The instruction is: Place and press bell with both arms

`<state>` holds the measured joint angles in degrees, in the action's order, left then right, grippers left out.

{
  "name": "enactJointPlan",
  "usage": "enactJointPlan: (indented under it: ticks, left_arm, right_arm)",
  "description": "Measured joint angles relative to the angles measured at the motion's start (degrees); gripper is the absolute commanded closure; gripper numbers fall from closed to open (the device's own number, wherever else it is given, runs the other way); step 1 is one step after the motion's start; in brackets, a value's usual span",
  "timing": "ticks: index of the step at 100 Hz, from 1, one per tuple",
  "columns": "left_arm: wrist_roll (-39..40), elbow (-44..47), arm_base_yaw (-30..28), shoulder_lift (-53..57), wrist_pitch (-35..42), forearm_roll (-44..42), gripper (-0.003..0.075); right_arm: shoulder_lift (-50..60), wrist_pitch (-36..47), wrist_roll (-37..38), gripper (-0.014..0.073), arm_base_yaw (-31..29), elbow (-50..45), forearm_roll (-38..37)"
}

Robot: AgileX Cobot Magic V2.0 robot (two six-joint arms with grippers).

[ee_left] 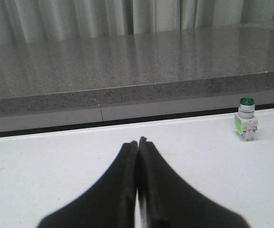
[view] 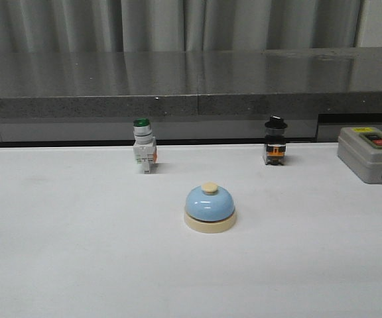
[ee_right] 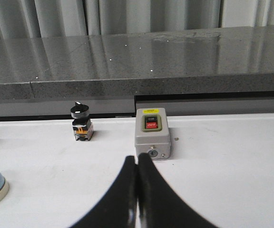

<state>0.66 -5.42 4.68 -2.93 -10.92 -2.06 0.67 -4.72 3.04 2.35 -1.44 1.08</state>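
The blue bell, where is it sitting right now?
In the front view, the bell sits on the white table near the middle, in front of and between the green-capped switch and the black-knobbed switch.

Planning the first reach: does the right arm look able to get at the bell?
Probably yes. The bell stands alone on open table; the selector switch and grey box sit farther back. The right tool is shut, holding nothing.
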Motion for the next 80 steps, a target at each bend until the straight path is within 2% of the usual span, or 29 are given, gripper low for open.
enactJointPlan:
  ticks: [13, 31, 80]
  left_arm:
    - [2.3, 5.5, 0.0, 3.2, 3.7, -0.1, 0.0741]
    - [4.9, 5.5, 0.0, 3.2, 5.2, -0.6, 0.0741]
    - [5.3, 5.5, 0.0, 3.2, 5.2, -2.5, 0.0741]
  right_arm:
    - [0.0, 0.0, 0.0, 0.0654, 0.0, 0.0, 0.0]
    - [0.0, 0.1, 0.0, 0.0654, 0.0, 0.0, 0.0]
    - [0.0, 0.1, 0.0, 0.0654, 0.0, 0.0, 0.0]
